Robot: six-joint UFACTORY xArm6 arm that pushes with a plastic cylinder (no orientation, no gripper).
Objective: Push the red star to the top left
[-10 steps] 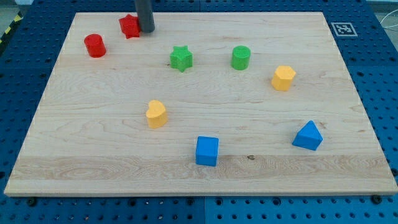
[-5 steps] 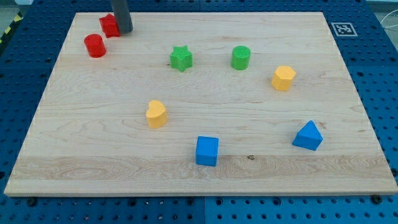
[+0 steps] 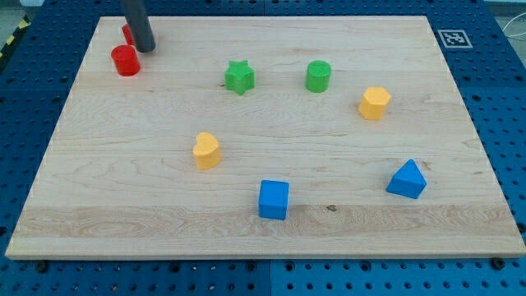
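Standing by the board (image 3: 271, 238), I saw my tip (image 3: 145, 48) planted near the view's top left, pressed against the right side of the red star (image 3: 127, 34), most of which was hidden behind the rod. There was no gripper to speak of, only that straight dark rod, so nothing was spread or pinched. Just below the star, touching or very nearly so, sat the red cylinder (image 3: 125, 61); I could not tell which.

The star was close to its corner, so I judged the task nearly done. To finish well, I thought the push should run toward the view's left and slightly up, with the tip kept behind the star's middle so it would not spin off sideways. The cylinder looked the likeliest trouble: a push angled downward could drag it along or wedge the star against it. The board's top edge was near too, so a short, gentle stroke seemed wiser than a long one.

The green star (image 3: 239, 77) stood well apart, out of the way.
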